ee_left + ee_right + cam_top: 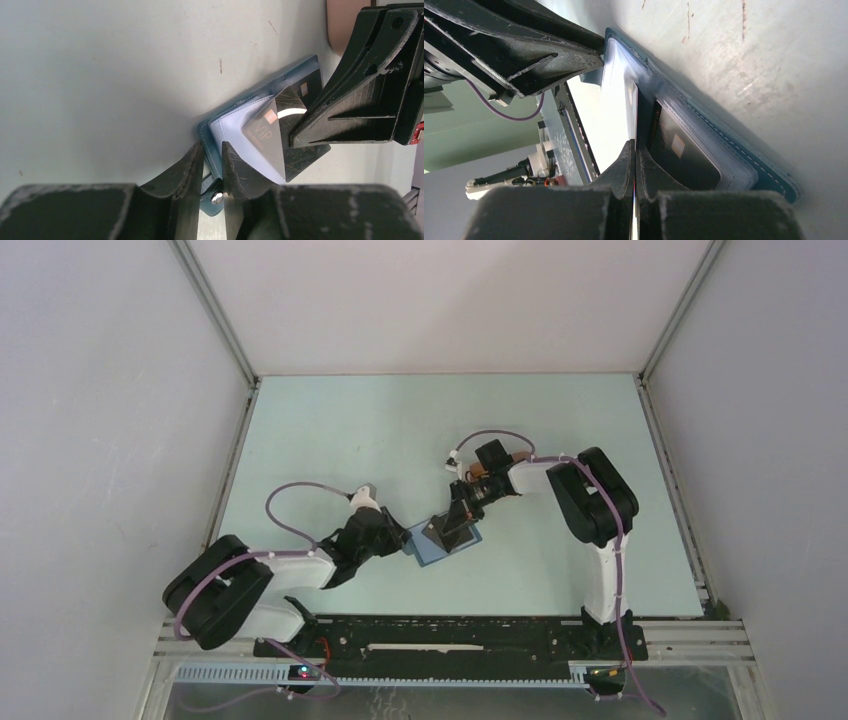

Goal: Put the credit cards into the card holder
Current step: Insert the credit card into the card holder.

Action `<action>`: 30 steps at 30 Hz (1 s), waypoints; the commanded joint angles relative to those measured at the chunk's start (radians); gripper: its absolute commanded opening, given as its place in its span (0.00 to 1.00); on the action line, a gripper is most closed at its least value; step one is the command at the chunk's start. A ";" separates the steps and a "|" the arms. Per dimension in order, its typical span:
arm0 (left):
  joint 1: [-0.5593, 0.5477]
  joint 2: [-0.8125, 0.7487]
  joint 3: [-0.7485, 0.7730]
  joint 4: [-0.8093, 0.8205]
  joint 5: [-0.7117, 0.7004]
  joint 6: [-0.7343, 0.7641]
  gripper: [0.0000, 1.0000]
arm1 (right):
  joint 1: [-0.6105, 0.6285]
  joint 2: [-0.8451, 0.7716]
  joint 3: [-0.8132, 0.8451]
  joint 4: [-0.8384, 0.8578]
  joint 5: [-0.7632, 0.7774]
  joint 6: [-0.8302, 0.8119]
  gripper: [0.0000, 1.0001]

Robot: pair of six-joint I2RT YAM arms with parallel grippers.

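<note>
Right gripper (635,150) is clamped flat on the edge of a dark credit card (272,135), the fingers meeting with only the thin plastic between them. It holds the card tilted, the lower corner over the pale-blue inside of the open card holder (227,132). That slant looks chosen to feed an edge under a pocket lip rather than drop the card flat. The card holder lies open on the table (400,430), between the two arms and nearer the robot's side.

A second card (684,160), dark with a small pale chip, already sits in a clear pocket of the card holder, next to where the held card is aimed. So part of the job looks done.

Left gripper (212,160) comes in from the opposite side of the card holder. Its fingers are narrow and straddle the cover edge by the snap button (216,198). Whether they already pinch the cover or only bracket it, I cannot tell. Its purpose, as I judge it, is to pin the card holder so it neither slides nor folds shut when the card pushes in.

The two grippers crowd the card holder from either side, so there is little room to adjust the card's angle. The pocketed card and the stitched pocket edges beside the target are the likeliest things to catch a corner.

Beyond the card holder, on the side away from the left gripper, the rim of a peach-pink tray (345,25) shows, apart from the work.
</note>
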 commanded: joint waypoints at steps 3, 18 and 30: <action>0.001 0.145 -0.037 -0.145 0.067 0.058 0.23 | -0.020 -0.053 -0.039 0.090 0.068 0.029 0.00; 0.013 0.171 -0.078 -0.079 0.075 0.054 0.01 | -0.058 -0.118 -0.077 0.095 0.102 0.020 0.00; 0.018 0.160 -0.105 -0.047 0.105 0.056 0.00 | -0.077 -0.118 -0.110 0.156 0.097 0.061 0.00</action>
